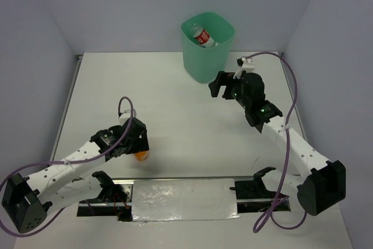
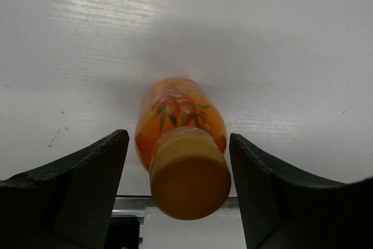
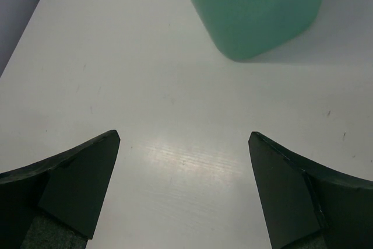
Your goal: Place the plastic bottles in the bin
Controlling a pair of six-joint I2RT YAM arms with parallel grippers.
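Top external view: the mint-green bin (image 1: 204,65) stands at 12 o'clock on the white surface (image 1: 175,103), against the far wall. Inside it lies a clear bottle with a red-white label (image 1: 201,35), clear end up toward 11 o'clock. At about 7 o'clock, an orange-capped bottle (image 1: 141,155) peeks out from under the head of the left arm (image 1: 64,167).

From the left wrist, that orange-capped bottle (image 2: 182,138) (fruit printed on its label) stands on the surface with its cap facing the camera. The left jaws straddle it, one at 9 o'clock and one at 3 o'clock of the cap. They are spread and not clamped, with a sliver of gap showing on the 9 o'clock side.

The right arm (image 1: 291,141) reaches toward 10 to 11 o'clock. The right jaws are released wide and empty above bare surface, with the bin (image 3: 256,10) just ahead at 12 to 1 o'clock in the right wrist view.
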